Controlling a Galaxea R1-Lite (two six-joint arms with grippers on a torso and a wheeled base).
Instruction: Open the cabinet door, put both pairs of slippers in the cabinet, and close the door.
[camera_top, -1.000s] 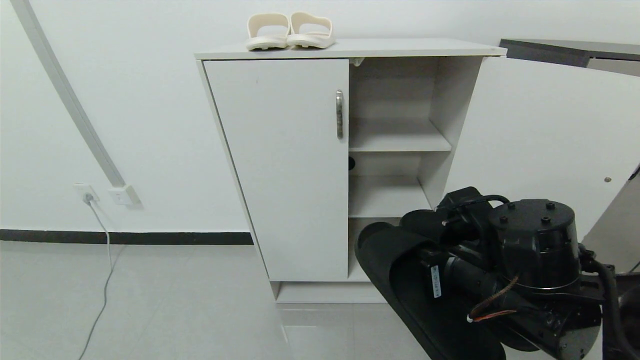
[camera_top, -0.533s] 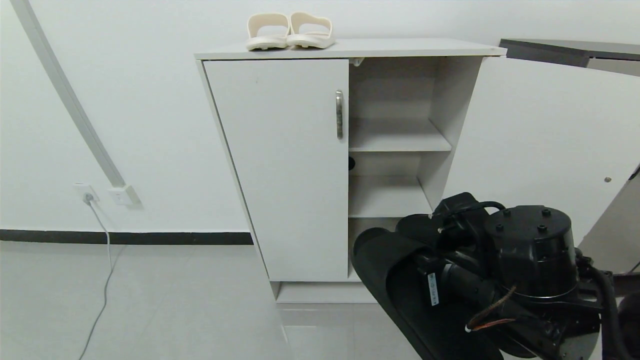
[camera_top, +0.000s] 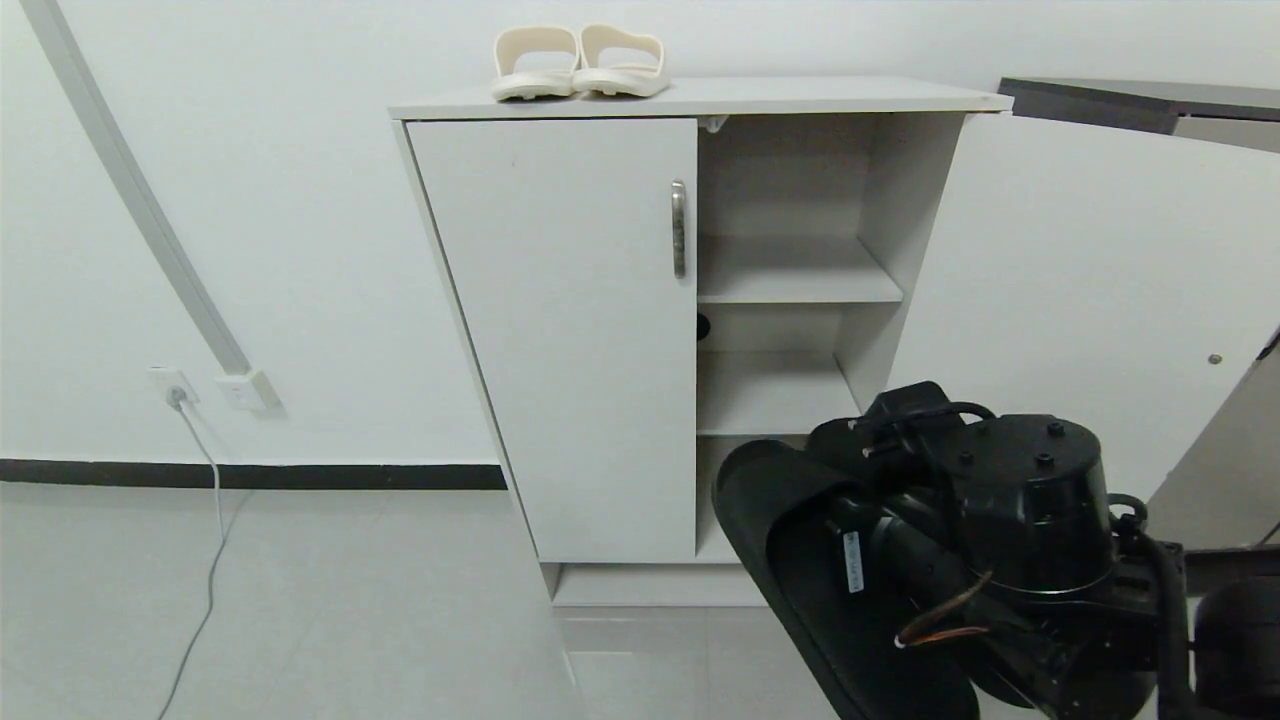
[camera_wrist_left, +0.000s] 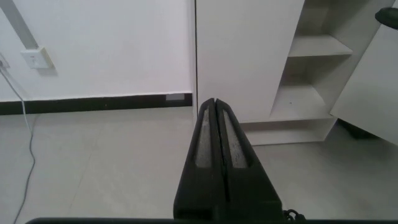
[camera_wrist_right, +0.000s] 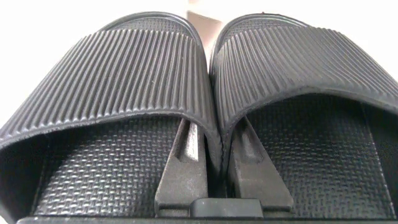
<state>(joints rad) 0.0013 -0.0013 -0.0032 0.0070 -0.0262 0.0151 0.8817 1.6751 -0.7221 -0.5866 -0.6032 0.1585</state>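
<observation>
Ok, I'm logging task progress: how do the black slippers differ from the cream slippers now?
Colour: the black slippers are dark, the cream slippers pale.
Place: the black slippers are clamped in the right gripper before the open side of the cabinet; the cream slippers rest on its top.
Pose: the black slippers are tilted; the cream slippers lie flat.
Both are side-by-side pairs, neither inside the cabinet yet.

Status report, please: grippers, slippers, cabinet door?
Right gripper shut on black slippers, before cabinet. Left gripper shut, empty. White slippers on cabinet top. Right door open, shelves unblocked.
</observation>
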